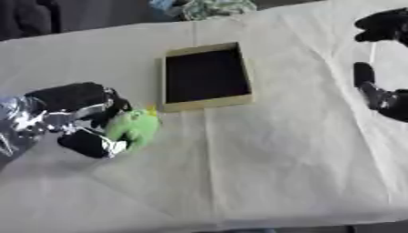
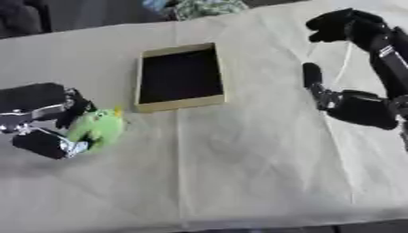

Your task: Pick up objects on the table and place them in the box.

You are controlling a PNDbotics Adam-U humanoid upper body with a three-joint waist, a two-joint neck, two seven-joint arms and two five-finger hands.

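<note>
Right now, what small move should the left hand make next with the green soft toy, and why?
Probably carry it toward the shallow tan box with a dark inside. The left hand has its fingers curled around the green soft toy, which is held up above the white tablecloth beside the box's near corner.

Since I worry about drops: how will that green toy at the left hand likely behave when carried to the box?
The green toy looks rounded and plush, so probably soft and light. The left hand has fingers curled around it, so it may squash rather than slip. Dropped into the box, it would likely settle, not roll.
</note>
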